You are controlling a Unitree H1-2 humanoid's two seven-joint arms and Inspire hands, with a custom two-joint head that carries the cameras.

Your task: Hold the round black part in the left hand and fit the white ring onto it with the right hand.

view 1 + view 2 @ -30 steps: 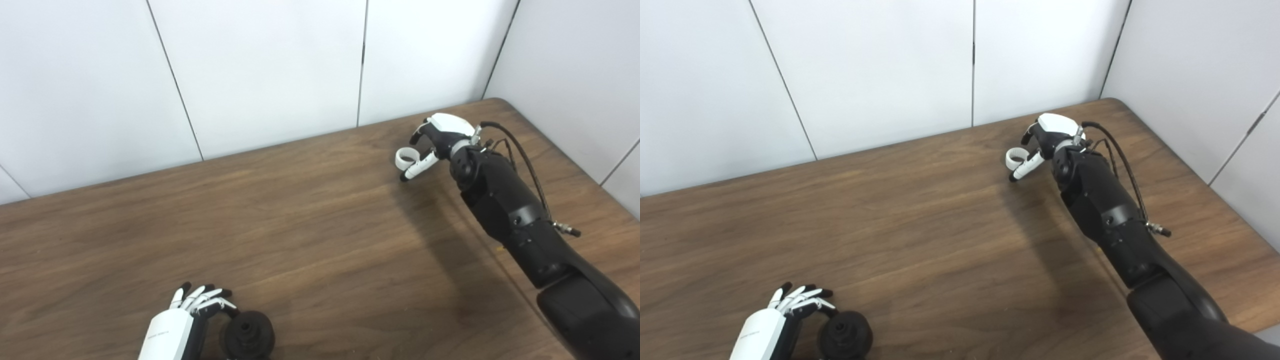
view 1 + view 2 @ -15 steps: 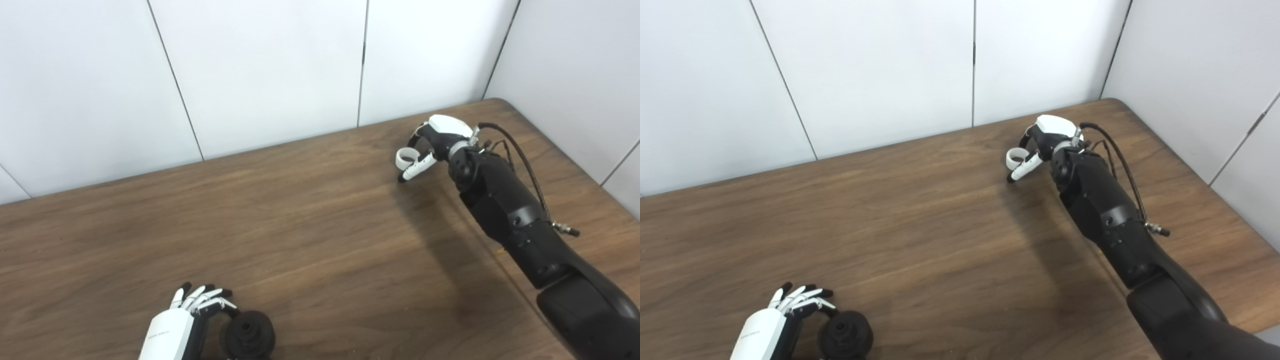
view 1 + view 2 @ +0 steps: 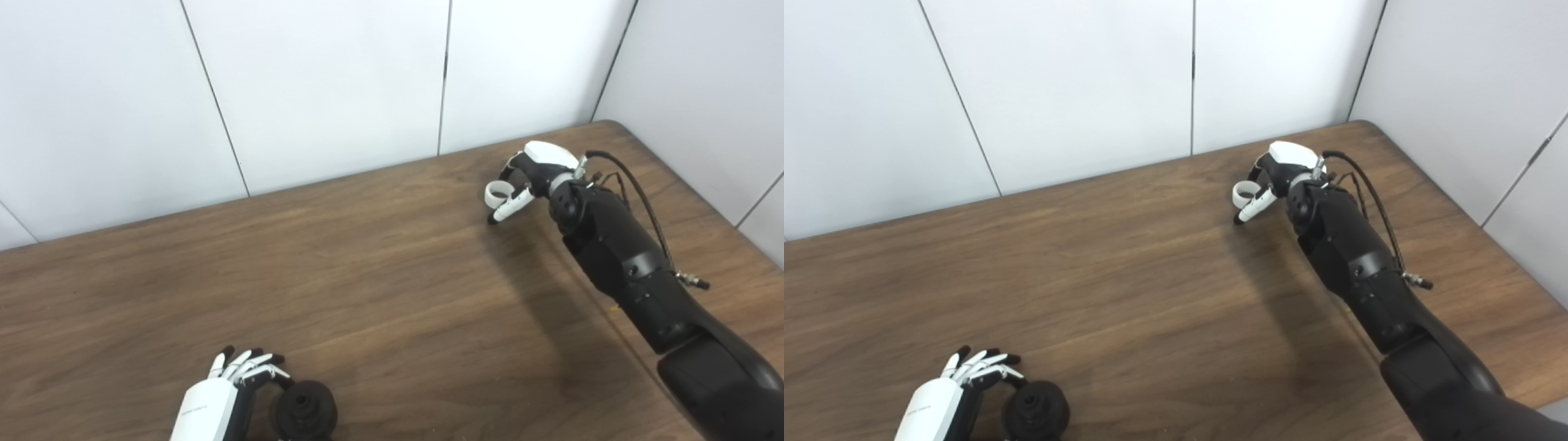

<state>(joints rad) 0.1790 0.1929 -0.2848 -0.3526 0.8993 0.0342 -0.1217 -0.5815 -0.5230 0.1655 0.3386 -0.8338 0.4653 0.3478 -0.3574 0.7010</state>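
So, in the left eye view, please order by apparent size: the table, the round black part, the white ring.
1. table, by far the largest.
2. round black part, partly cut off by the bottom edge.
3. white ring, smallest. It lies farther from the camera, so the true difference is unsure.

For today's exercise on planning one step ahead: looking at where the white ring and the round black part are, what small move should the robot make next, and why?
Probably carry the white ring toward the near left. The right robot hand appears closed on it at the far right of the table, while the round black part sits by the left robot hand at the near edge, far apart.
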